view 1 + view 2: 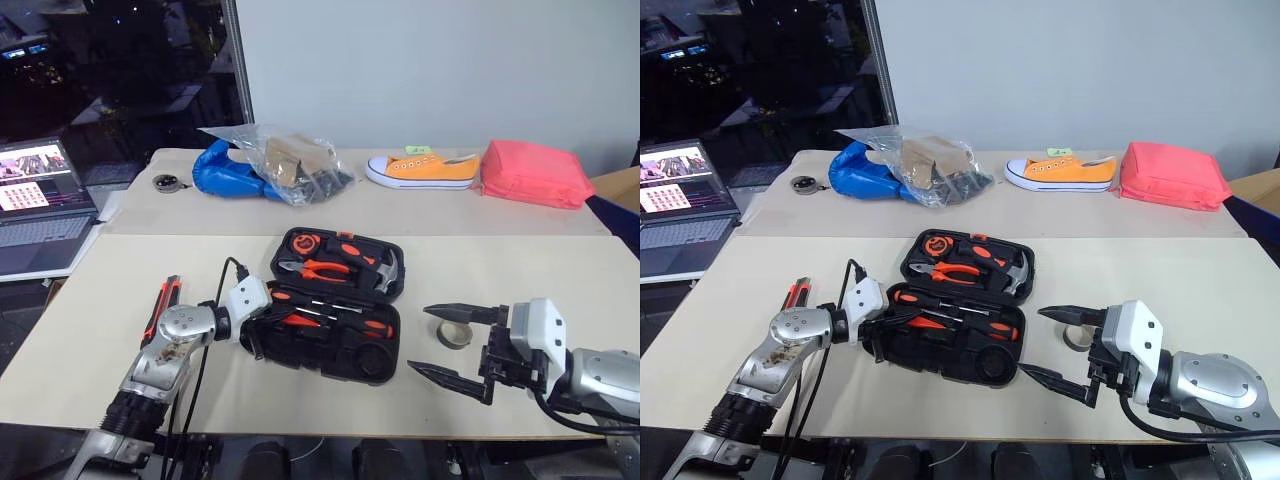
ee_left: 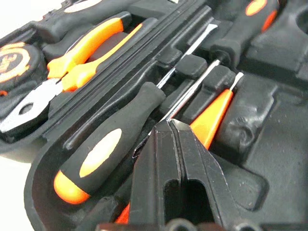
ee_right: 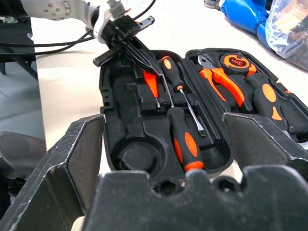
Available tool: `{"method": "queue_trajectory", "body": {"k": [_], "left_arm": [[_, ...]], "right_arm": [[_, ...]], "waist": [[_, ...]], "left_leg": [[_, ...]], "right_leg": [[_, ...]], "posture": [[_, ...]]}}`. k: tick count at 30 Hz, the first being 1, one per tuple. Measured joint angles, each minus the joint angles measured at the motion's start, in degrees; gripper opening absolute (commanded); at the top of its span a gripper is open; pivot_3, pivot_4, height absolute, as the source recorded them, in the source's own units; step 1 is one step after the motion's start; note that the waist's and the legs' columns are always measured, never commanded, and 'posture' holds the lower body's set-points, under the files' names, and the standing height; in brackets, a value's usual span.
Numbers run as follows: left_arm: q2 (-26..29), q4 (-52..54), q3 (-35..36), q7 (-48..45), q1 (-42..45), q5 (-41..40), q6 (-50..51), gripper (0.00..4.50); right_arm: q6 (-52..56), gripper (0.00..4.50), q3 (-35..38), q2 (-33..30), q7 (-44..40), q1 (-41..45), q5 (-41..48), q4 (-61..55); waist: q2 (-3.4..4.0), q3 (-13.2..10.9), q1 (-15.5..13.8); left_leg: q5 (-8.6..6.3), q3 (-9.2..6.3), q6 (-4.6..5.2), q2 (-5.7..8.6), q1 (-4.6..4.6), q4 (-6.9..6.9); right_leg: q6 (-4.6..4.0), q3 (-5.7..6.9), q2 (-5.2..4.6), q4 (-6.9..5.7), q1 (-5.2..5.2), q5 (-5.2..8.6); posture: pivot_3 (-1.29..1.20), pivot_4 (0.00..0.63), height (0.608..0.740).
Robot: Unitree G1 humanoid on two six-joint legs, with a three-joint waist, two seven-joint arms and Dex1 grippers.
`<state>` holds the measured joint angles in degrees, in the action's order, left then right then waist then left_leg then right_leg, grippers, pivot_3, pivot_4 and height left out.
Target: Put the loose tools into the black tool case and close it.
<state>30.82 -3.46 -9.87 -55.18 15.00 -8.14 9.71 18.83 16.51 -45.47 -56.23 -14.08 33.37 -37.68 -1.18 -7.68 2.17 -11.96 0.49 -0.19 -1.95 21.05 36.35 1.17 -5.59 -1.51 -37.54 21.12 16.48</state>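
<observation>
While your left claw point(image 1: 252, 327) sits pinched together at the near-left corner of the open black tool case point(image 1: 335, 352), holding nothing you can make out, two black-and-orange screwdrivers point(image 3: 185, 137) and a slim orange-red tool point(image 3: 151, 84) already lie in their slots. Your right claw point(image 1: 452, 345) hangs spread wide beside the case, empty. On the counter point(image 1: 560, 270) the tape roll point(image 1: 455, 333) and utility knife point(image 1: 163, 303) remain loose; the lid stays unclosed.

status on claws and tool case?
Left claw shut, tips in the open tool case. Right claw open beside it. Tape roll, utility knife lie outside.
</observation>
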Motion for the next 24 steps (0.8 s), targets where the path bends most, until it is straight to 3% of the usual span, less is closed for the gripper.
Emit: {"method": "queue_trajectory", "body": {"k": [6, 9, 10, 14, 19, 24], "left_arm": [[0.6, 7.6, 7.1, 3.0, -4.4, -6.5, 8.0, 0.02], [1.0, 14.5, 14.6, 8.8, -5.9, -11.9, 17.7, 0.68], [0.6, 17.5, 18.0, 12.6, -5.9, -12.8, 21.5, 1.09], [-1.0, 27.5, 29.8, 28.2, -4.8, -13.9, 35.5, 2.50], [-4.3, 33.2, 35.4, 38.8, -5.3, -14.8, 52.0, 4.37], [-1.5, 33.1, 38.3, 41.0, -7.8, -15.2, 61.9, 4.48]], "right_arm": [[0.0, 4.50, -0.1, 0.0, -0.4, 0.0, 0.3, -0.1], [-0.1, 4.50, -0.8, 0.2, -0.8, 1.6, 0.4, 0.2], [-0.3, 4.50, -1.6, 0.3, -1.0, 2.8, 0.4, 0.7], [-1.0, 4.50, -4.7, 0.9, -1.8, 5.5, 0.4, 3.1], [-1.9, 4.50, -7.3, 1.6, -3.2, 8.6, -0.1, 5.8], [-2.8, 4.50, -9.7, 2.3, -4.4, 11.5, -0.7, 8.5]], "waist": [[-0.11, -0.2, 0.5], [-0.45, -0.3, 0.4], [-0.46, -0.3, 0.4], [-0.47, -0.4, 0.0], [-0.56, -0.4, -0.3], [-0.58, -0.4, -0.2]], "left_leg": [[0.08, 0.04, 0.13, -0.12, 0.23, -0.07], [0.09, -0.02, 0.14, -0.21, 1.15, -0.13], [0.09, -0.10, 0.14, -0.19, 1.39, -0.12], [-0.07, -0.19, -0.03, 0.08, 1.46, -0.30], [-0.12, -0.30, -0.09, 0.20, 1.67, -0.23], [-0.11, -0.34, -0.10, 0.13, 1.49, -0.25]], "right_leg": [[0.21, -0.05, 0.09, -0.07, 0.18, -0.12], [0.35, 0.07, 0.22, -0.03, 1.12, -0.19], [0.38, 0.11, 0.22, 0.02, 1.27, -0.22], [0.24, 0.12, -0.04, 0.26, 1.20, -0.30], [0.30, 0.23, -0.16, 0.49, 1.19, -0.36], [0.23, 0.25, -0.01, 0.42, 1.15, -0.39]], "posture": [[0.00, 0.150, 0.740], [0.00, 0.150, 0.740], [0.00, 0.150, 0.740], [0.00, 0.150, 0.740], [0.00, 0.150, 0.740], [0.00, 0.150, 0.740]]}}
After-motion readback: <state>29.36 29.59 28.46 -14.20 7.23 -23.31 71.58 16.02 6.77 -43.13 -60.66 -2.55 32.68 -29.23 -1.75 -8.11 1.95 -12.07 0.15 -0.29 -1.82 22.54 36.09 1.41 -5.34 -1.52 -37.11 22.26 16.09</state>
